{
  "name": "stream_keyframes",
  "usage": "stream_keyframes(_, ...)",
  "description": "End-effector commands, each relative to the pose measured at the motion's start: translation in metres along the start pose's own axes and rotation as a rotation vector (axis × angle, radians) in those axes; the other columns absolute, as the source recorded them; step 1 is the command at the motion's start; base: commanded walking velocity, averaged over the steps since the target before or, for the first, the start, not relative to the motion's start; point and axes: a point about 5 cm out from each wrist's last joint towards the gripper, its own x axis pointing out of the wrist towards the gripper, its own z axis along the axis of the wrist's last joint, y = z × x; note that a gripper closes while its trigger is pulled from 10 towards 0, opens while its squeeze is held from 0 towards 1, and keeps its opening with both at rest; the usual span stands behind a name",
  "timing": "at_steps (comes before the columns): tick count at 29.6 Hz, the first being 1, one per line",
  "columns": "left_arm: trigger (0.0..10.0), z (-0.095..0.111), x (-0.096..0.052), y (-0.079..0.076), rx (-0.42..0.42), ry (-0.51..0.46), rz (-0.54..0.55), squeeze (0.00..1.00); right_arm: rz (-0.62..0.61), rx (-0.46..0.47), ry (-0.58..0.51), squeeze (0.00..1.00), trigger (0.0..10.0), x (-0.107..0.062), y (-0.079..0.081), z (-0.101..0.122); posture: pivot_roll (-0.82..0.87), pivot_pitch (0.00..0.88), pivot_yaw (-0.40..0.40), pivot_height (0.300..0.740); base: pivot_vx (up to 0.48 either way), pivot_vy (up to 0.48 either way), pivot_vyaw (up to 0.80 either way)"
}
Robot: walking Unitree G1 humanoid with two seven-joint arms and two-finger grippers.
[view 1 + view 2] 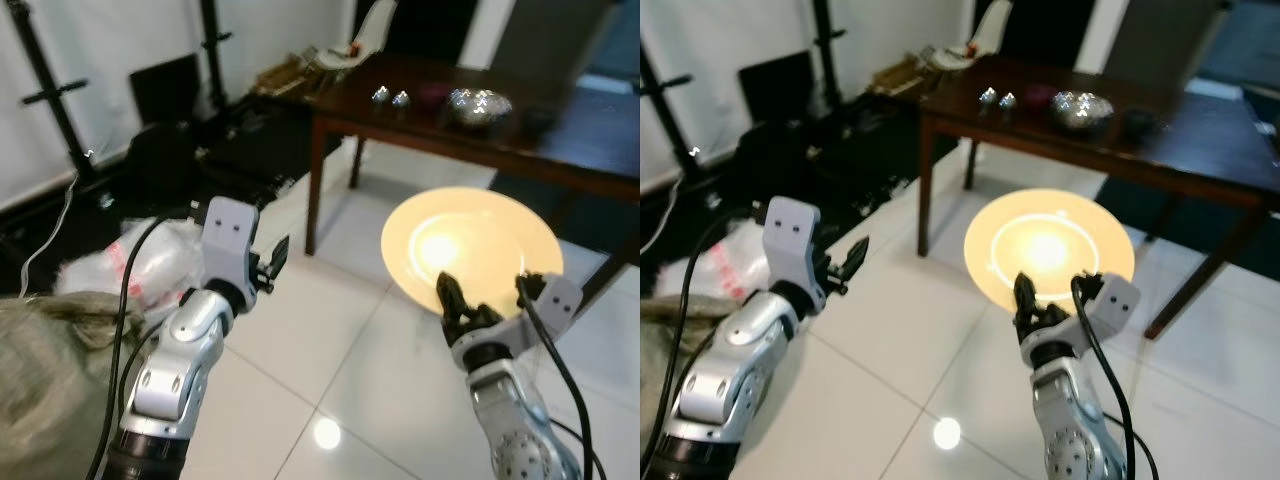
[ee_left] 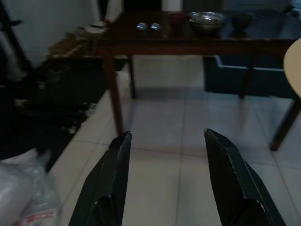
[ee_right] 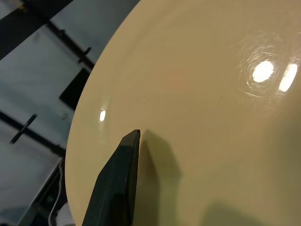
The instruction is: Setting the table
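Right gripper: raised in front of the robot, its black fingers clamped on the near rim of the plate; one finger lies flat across the plate's upper face.
Plate: pale yellow and round, held up above the white tiled floor, short of the table (a bright glare sits near its middle).
Left gripper: held out over the floor to the left of the plate, fingers spread wide with nothing between them.
Table: dark wood, ahead of the robot and beyond the plate; its near-left leg stands on the tiles.
On the table: a shiny silver bowl, two small silver pieces and a dark cup, all well apart from the plate.
Left side: a plastic bag on the floor, dark equipment behind it.
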Motion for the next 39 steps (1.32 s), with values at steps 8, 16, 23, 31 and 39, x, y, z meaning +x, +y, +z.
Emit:
stream_keyframes(8,10.0,-0.0005,-0.0003,0.0021,0.077,-0.033,0.042,0.0,0.013,0.005,-0.001,0.0,10.0,0.0002,0.0028,-0.001,-0.1,0.0,0.059,0.74,0.075,0.0,-0.6)
stream_keyframes(16,10.0,0.0041,0.0032,0.0031,0.101,-0.065,0.071,0.0,0.033,0.002,-0.002,0.0,10.0,0.0001,0.0054,0.0,-0.1,0.0,0.057,0.74,0.48,0.0,0.0)
stream_keyframes(23,10.0,0.0026,0.0027,0.0024,0.103,-0.073,0.072,0.0,0.031,0.002,0.001,0.0,10.0,-0.0004,0.0048,-0.0003,-0.1,0.0,0.056,0.74,0.48,0.0,0.0)
stream_keyframes(31,10.0,0.0026,0.0034,0.0014,0.102,-0.077,0.066,0.0,0.03,0.006,0.002,0.0,10.0,-0.0002,0.0043,-0.0002,-0.1,0.0,0.057,0.74,0.48,0.0,-0.38)
stream_keyframes(39,10.0,0.0026,0.0039,0.0008,0.102,-0.08,0.059,0.0,0.026,0.011,0.0,0.0,10.0,-0.0001,0.0035,0.0005,-0.1,0.0,0.058,0.74,0.48,0.0,-0.78)
